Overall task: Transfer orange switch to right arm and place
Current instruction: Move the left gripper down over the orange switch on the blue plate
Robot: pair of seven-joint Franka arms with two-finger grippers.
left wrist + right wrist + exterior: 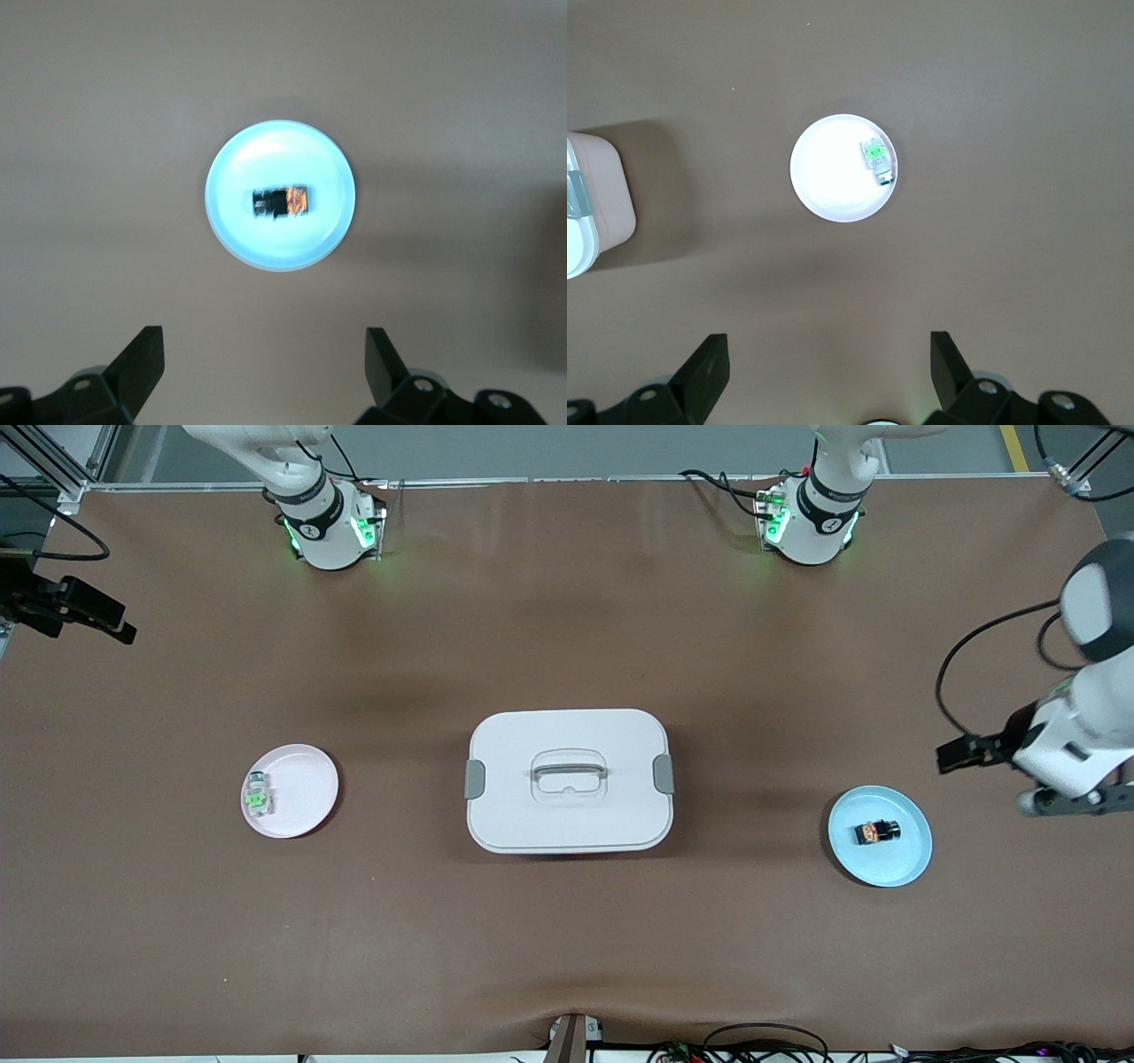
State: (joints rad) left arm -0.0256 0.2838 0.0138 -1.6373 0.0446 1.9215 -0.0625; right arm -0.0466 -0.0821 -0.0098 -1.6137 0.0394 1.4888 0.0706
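Observation:
The orange switch (877,832), a tiny black block with a glowing orange face, lies on a light blue plate (912,859) toward the left arm's end of the table. The left wrist view shows the switch (283,202) in the middle of that plate (239,239). My left gripper (264,341) is open and empty, up in the air over bare table beside the plate; the left arm's hand (1067,757) shows at the table's end. My right gripper (829,345) is open and empty too, high over the table near the pink plate (824,177).
A white lidded box (567,779) with grey latches and a handle stands mid-table. The pink plate (306,779) toward the right arm's end holds a clear-and-green switch (258,794). Cables lie along the table edge nearest the front camera.

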